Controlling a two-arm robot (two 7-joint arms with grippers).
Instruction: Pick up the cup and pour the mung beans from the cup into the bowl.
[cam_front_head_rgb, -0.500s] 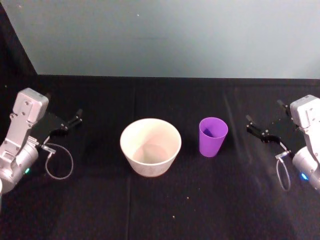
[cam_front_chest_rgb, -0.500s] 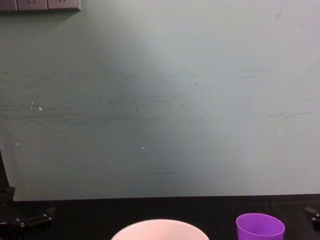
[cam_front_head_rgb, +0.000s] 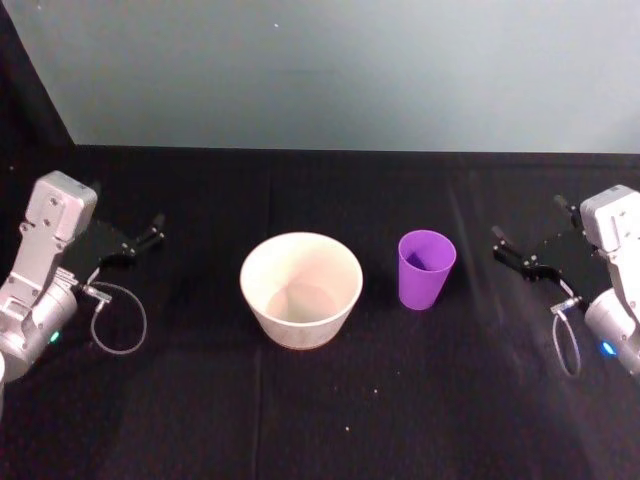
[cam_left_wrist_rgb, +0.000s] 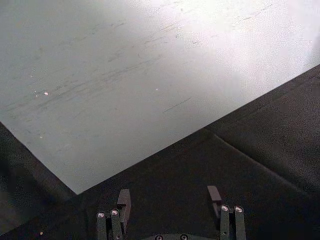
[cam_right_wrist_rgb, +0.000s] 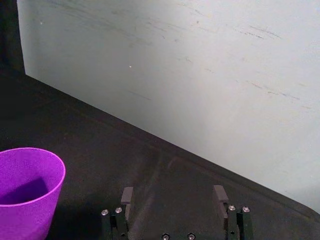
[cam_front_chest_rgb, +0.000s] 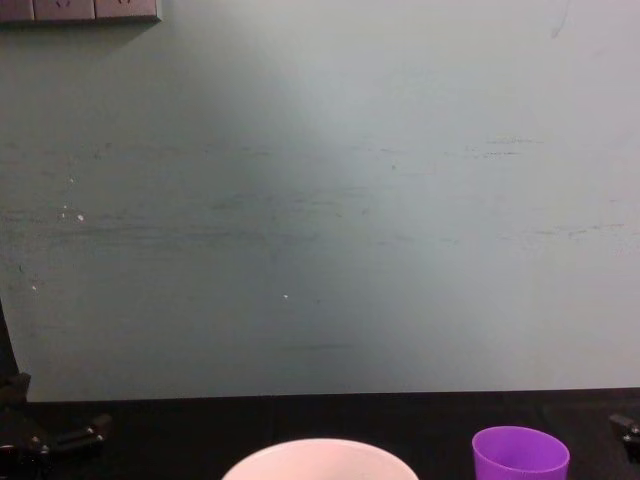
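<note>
The purple cup (cam_front_head_rgb: 426, 270) stands upright on the black cloth, just right of the wide white bowl (cam_front_head_rgb: 300, 290). The cup's inside is in shadow, so I cannot make out the mung beans. My right gripper (cam_front_head_rgb: 512, 252) is open and empty, a short way right of the cup and apart from it. In the right wrist view the open right gripper (cam_right_wrist_rgb: 173, 195) has the cup (cam_right_wrist_rgb: 27, 190) off to one side. My left gripper (cam_front_head_rgb: 140, 243) is parked, open and empty, far left of the bowl, as its wrist view (cam_left_wrist_rgb: 169, 197) confirms. The chest view catches the bowl's rim (cam_front_chest_rgb: 320, 458) and the cup (cam_front_chest_rgb: 520, 455).
A pale grey-green wall (cam_front_head_rgb: 330, 70) rises behind the black table. Cable loops hang under both wrists, left (cam_front_head_rgb: 118, 322) and right (cam_front_head_rgb: 567, 350). A few tiny specks (cam_front_head_rgb: 375, 392) lie on the cloth in front of the bowl. A socket strip (cam_front_chest_rgb: 80, 10) sits high on the wall.
</note>
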